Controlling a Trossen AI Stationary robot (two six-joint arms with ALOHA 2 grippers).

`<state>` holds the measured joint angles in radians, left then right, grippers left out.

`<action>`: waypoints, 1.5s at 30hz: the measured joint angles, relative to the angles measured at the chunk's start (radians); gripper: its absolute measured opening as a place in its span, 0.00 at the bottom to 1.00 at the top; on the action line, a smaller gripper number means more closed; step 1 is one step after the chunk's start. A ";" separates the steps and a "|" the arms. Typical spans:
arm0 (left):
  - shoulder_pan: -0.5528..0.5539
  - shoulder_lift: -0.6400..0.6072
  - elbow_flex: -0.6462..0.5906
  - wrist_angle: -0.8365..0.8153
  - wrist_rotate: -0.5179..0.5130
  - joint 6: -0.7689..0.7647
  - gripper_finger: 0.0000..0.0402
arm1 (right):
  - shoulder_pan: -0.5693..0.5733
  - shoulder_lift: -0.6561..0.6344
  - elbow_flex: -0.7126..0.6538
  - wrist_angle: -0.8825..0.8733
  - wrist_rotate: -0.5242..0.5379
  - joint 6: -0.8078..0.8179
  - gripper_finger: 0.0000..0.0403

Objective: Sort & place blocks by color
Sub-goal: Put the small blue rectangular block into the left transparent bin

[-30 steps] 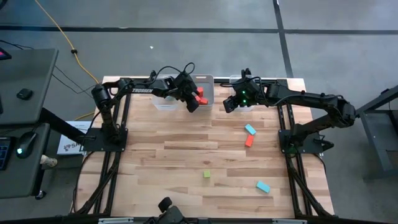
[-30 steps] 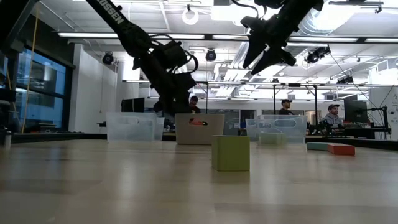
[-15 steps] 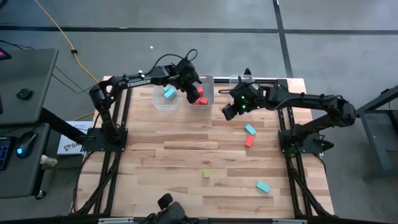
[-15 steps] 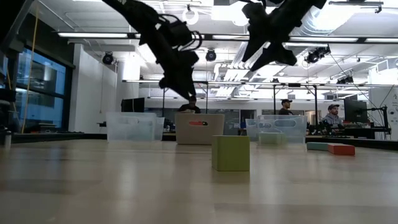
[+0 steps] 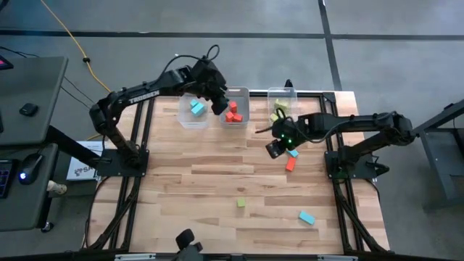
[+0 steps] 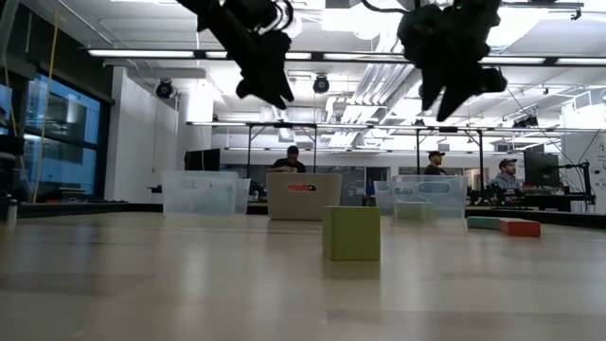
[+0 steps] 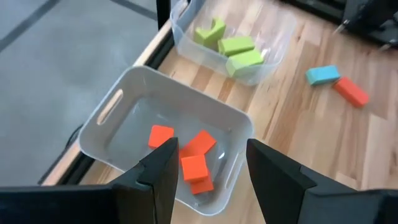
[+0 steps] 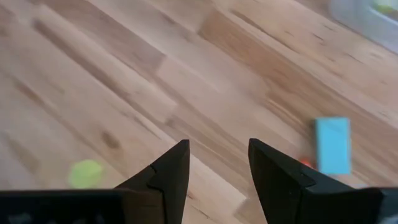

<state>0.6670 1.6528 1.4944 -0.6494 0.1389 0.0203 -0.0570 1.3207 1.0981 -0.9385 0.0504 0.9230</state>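
Blocks part-sorted: red-orange cubes (image 7: pixel 194 167) in middle grey plastic bin (image 7: pixel 112 106) beneath left gripper (image 7: pixel 208 171), open and empty; right gripper (image 8: pixel 217 171), open and empty, above wooden surface (image 5: pixel 217 181) near loose light blue bar (image 8: pixel 331 145), apparently its target.

I count three bins (image 7: pixel 109 112) along the far edge, three green blocks (image 7: pixel 236 45) in the right one, at least three red blocks (image 7: pixel 193 168) in the middle one, and loose on the table (image 5: pixel 188 181) two blue blocks (image 5: pixel 307 217), one red block (image 5: pixel 291 164) and one green block (image 5: pixel 241 203).
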 joint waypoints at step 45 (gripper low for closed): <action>0.000 -0.238 0.000 -0.170 0.000 0.036 0.41 | -0.101 0.002 -0.232 -0.076 0.056 -0.082 0.63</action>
<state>0.6666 1.4143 1.4940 -0.8196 0.1386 0.0564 -0.1577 1.3228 0.8662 -1.0144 0.1059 0.8406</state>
